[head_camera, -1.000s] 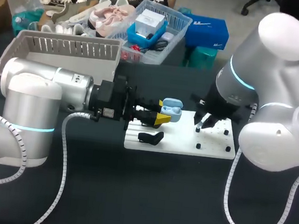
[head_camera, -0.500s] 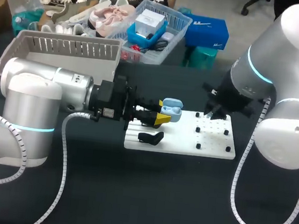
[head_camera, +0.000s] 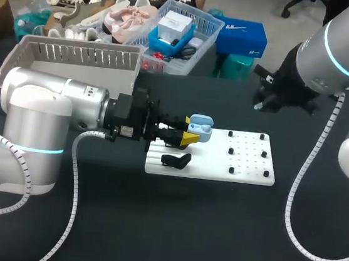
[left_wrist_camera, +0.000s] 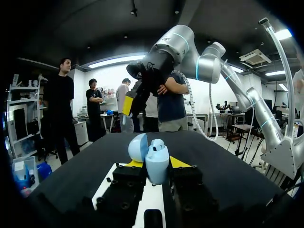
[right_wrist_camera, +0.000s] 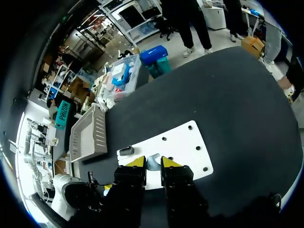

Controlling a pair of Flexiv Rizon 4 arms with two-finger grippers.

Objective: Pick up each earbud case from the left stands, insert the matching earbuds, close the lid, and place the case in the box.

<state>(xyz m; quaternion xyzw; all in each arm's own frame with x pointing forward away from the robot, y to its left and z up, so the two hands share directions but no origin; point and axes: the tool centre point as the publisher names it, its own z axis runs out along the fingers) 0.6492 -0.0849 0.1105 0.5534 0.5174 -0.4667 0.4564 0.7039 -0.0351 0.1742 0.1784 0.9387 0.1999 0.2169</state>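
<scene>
My left gripper (head_camera: 190, 134) is shut on a light blue earbud case (head_camera: 199, 129), held above the left end of the white board (head_camera: 249, 170). In the left wrist view the case (left_wrist_camera: 157, 166) stands upright between the yellow tips, its lid (left_wrist_camera: 138, 147) swung open. My right gripper (head_camera: 261, 104) hangs high over the table's back right, beyond the board. Its fingers pinch a small pale earbud (right_wrist_camera: 152, 162); the same gripper (left_wrist_camera: 127, 105) shows ahead of the case in the left wrist view. A curved black piece (head_camera: 176, 161) lies on the board's left part.
A grey slatted box (head_camera: 75, 61) stands at the back left, beside my left arm. The board's right half carries several small black pegs (head_camera: 248, 154). Dark tabletop lies in front of the board.
My right gripper has lifted off the board's pegs and moved up and back to the right, earbud still between its fingers. The left arm and the case have not moved.
</scene>
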